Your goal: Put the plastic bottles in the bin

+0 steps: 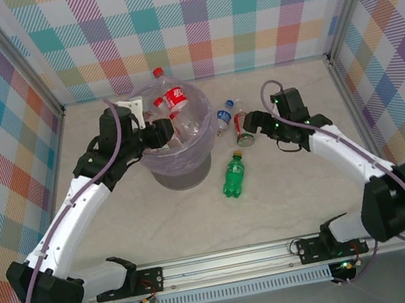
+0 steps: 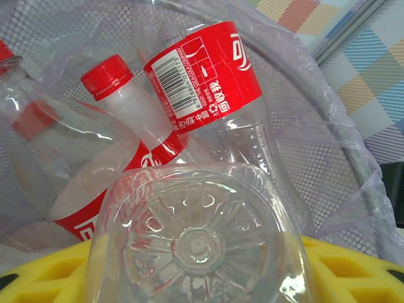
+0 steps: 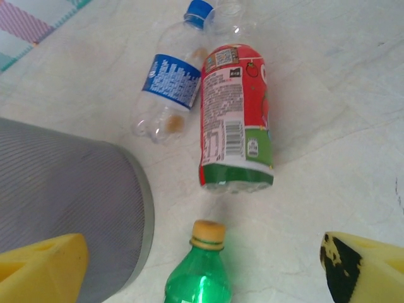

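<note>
Plastic bottles (image 2: pixel 202 76) hide the floor of the bin (image 1: pixel 183 174); left hand (image 1: pixel 161 134) pinches a clear bottle (image 2: pixel 196 240), right hand (image 3: pixel 202 268) spread.

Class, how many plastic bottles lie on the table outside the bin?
3: clear blue-labelled bottle, red-wrapped bottle beside it, green bottle right of the round grey bin, which may hide more.

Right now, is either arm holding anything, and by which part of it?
The left gripper holds a clear bottle by its lower body near the base, over the bin. The right gripper is open and holds nothing.
</note>
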Controlling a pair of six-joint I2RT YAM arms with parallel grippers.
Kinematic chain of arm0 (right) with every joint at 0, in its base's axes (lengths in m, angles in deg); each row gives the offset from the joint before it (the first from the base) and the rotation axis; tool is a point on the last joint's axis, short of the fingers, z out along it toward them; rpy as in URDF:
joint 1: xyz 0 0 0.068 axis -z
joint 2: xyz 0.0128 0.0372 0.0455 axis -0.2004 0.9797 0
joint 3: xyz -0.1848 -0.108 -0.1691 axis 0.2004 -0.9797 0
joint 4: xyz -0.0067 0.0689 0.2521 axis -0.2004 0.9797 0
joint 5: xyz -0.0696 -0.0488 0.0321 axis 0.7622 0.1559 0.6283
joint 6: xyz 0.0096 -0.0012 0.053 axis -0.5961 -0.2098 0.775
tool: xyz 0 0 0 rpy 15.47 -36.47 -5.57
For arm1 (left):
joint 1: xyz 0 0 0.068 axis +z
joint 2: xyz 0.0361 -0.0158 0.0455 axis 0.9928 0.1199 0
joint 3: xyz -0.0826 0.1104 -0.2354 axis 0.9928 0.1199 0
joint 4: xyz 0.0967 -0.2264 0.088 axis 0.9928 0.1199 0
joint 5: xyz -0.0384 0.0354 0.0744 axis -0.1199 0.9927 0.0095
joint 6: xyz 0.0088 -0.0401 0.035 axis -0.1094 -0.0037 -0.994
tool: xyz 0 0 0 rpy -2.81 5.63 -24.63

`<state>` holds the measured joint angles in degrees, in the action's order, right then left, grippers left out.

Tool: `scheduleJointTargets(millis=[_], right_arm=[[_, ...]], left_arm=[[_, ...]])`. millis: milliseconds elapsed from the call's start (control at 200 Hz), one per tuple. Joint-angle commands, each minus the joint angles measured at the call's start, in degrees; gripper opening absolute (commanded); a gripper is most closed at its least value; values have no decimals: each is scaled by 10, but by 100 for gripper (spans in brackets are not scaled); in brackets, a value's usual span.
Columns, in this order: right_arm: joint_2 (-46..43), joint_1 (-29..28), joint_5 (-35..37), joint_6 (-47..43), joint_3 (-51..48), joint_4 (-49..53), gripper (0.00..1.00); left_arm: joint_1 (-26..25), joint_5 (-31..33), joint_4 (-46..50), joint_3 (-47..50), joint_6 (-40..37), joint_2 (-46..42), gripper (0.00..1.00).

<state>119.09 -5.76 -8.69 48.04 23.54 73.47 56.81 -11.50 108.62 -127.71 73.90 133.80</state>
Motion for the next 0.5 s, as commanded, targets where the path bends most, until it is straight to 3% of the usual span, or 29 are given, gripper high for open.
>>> scheduleJointTargets(millis=[0, 265, 495], right_arm=[[55, -6, 15, -2, 46, -5, 92], [174, -9, 20, -12, 106, 0, 92], [237, -12, 23, -10, 124, 4, 94]], left_arm=[[5, -12, 55, 32, 2, 33, 20], [10, 16, 105, -32, -20, 22, 62], [12, 52, 142, -93, -44, 5, 83]])
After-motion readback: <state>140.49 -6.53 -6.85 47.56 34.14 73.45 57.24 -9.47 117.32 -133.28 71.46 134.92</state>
